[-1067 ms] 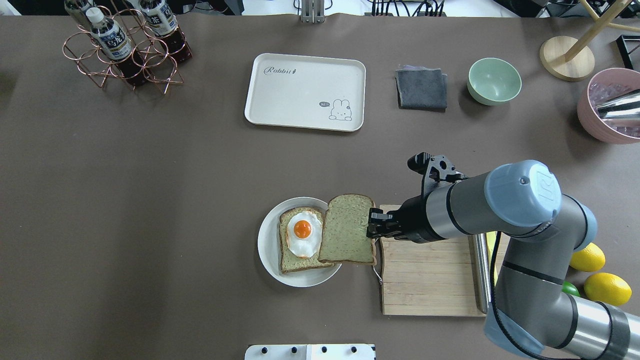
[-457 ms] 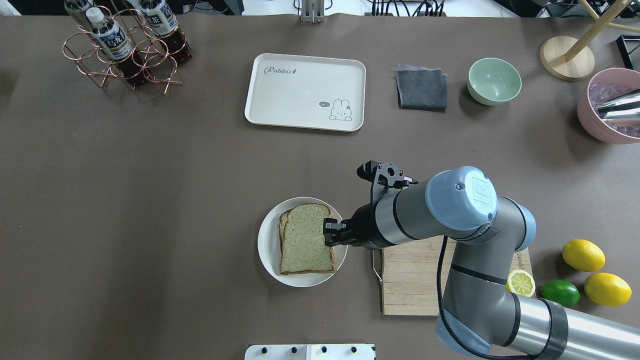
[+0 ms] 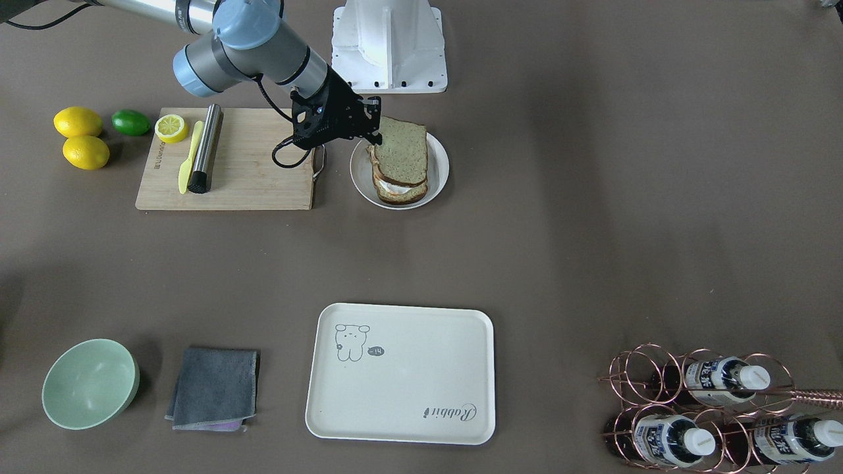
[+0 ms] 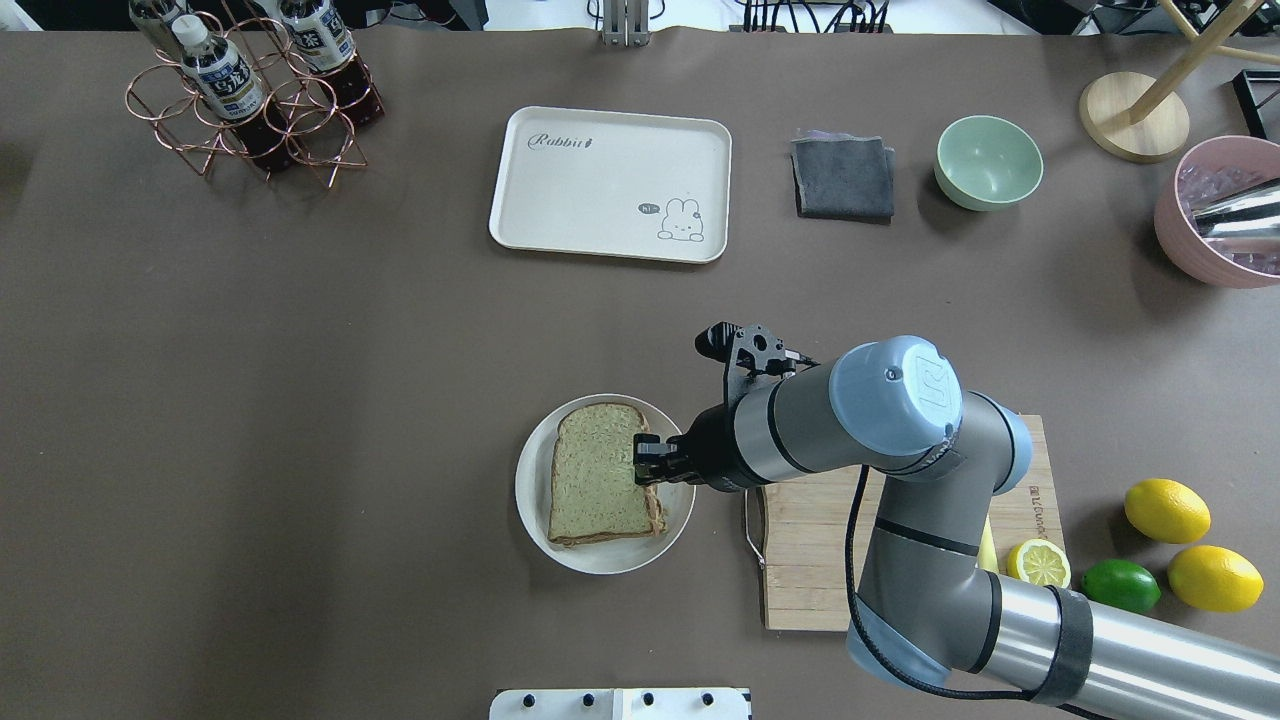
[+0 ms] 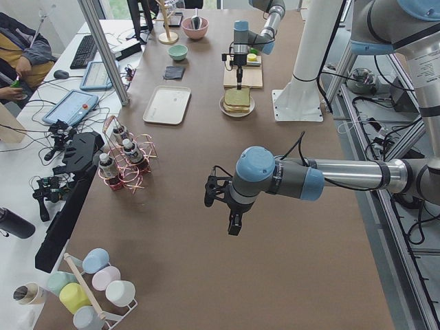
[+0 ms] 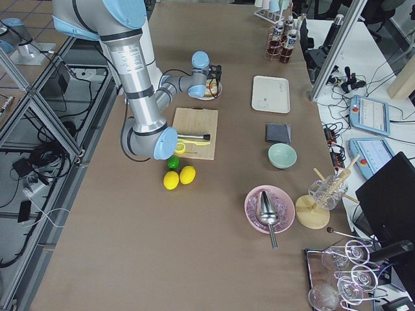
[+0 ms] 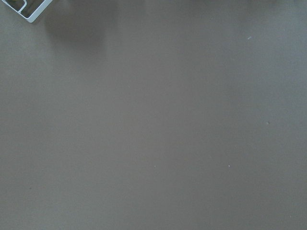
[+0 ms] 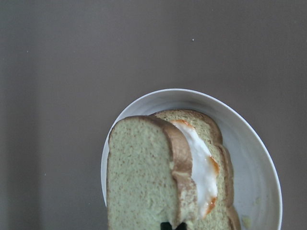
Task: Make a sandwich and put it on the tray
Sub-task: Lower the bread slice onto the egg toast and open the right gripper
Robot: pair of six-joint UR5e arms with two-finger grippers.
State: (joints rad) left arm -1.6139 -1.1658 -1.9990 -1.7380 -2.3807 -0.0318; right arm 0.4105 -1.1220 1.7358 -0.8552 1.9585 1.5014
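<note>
**Desk:** From above, what can you read of the sandwich [image 4: 598, 472]?

**Floor:** Only its upper face. You see one speckled wholegrain square on the round white plate [image 4: 532, 492]. The right fingers [image 4: 646, 460] are at its edge nearest the cutting board [image 4: 840, 560]. Your right wrist camera shows the layers. The top slice [image 8: 139, 177] is raised and tilted over the white egg [image 8: 201, 165], which shows orange at its rim. The bottom slice [image 8: 221, 191] lies flat on the plate.

**Desk:** Are those fingers closed on it?

**Floor:** They look clamped on the top slice's crust. You only get two dark tips at the bottom edge of the wrist picture, so take that as probable.

**Desk:** And the left fingers [image 5: 234, 225]?

**Floor:** You get them only from the side camera, hanging over the brown bench [image 4: 300, 400]. You cannot tell if they are open or closed. Their own wrist camera gives you plain brown surface.

**Desk:** The tray [image 4: 610, 185]?

**Floor:** It is cream, with "Rabbit" script and a small drawing. It lies well apart from the plate, toward the bench's far side. A grey cloth [image 4: 843, 178] and a green bowl [image 4: 988, 160] lie on its right, and a copper bottle rack [image 4: 250, 110] stands at the far left corner. Two lemons [image 4: 1165, 510] and a lime [image 4: 1120, 585] sit beside the board. Your side cameras add metal frame posts and desks with keyboards and tablets.
</note>
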